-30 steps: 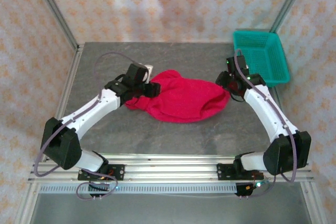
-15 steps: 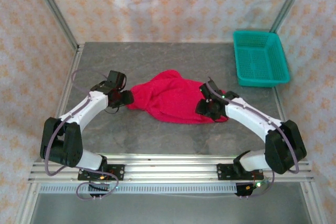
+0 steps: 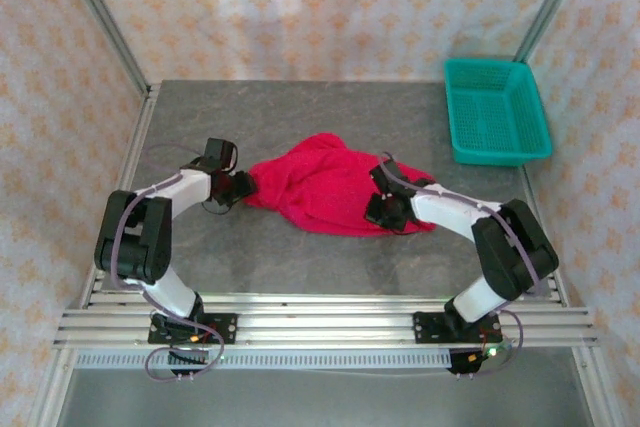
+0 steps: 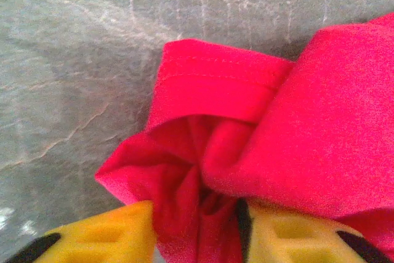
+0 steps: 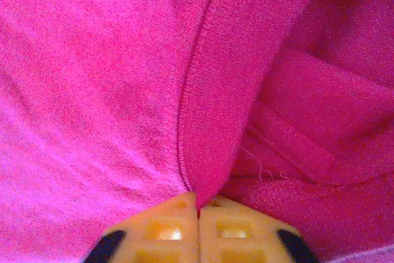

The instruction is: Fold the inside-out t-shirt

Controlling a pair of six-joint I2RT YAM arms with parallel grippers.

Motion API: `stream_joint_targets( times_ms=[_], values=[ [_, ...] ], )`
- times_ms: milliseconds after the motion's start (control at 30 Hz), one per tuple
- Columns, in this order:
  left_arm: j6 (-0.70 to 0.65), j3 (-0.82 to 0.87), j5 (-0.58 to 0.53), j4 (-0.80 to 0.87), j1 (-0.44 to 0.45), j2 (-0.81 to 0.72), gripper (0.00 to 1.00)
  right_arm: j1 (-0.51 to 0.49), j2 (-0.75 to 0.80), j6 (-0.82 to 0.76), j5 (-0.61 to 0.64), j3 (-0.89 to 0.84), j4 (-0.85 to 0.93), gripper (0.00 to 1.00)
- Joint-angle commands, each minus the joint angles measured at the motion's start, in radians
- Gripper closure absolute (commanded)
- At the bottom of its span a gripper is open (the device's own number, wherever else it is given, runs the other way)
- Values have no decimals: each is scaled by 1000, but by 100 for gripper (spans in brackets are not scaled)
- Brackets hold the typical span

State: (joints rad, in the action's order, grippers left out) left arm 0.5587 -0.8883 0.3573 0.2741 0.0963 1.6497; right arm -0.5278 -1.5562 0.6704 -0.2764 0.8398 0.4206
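Left hand (image 4: 197, 229): yellow fingers (image 4: 117, 235) narrowed on a bunched fold at the left end of the t-shirt (image 3: 320, 187). Right hand (image 5: 198, 210): fingers pressed together, pinching a hemmed fold at its near right side. The t-shirt lies crumpled mid-desk between both. Teal basket (image 3: 500, 154) at the far right corner of the desk (image 3: 250, 247), well apart, its mesh floor showing.

Heaped mid-table (image 3: 250, 117): t-shirt (image 3: 320, 187). At its left tip, left gripper (image 3: 240, 187); on its near right part, right gripper (image 3: 378, 209). Far right corner, well apart: basket (image 3: 500, 155).
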Motion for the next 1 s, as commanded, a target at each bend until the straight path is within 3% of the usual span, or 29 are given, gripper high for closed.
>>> stream_joint_targets(
  times_ms=[0, 67, 267, 400, 500, 733, 833, 967],
  values=[
    [21, -42, 45, -42, -8, 15, 93, -8, 28, -4, 49, 62, 42, 100],
    [3, -85, 35, 23, -25, -13, 100, 0, 76, -45, 85, 124, 122, 100],
    [2, -249, 63, 203, -216, -166, 100, 142, 241, -188, 156, 413, 348, 100],
    [30, -378, 100, 273, -328, -252, 100, 269, 267, -268, 128, 629, 474, 100],
    [65, -455, 121, 270, -336, -288, 100, 320, 265, -282, 95, 760, 501, 100],
    [77, -648, 159, 358, -336, -335, 100, 324, 251, -285, 41, 993, 569, 100],
    [43, -700, 141, 410, -337, -402, 100, 324, 299, -287, 16, 1009, 586, 100],
    [17, -646, 122, 407, -334, -474, 100, 324, 367, -263, -22, 876, 541, 100]
  ],
)
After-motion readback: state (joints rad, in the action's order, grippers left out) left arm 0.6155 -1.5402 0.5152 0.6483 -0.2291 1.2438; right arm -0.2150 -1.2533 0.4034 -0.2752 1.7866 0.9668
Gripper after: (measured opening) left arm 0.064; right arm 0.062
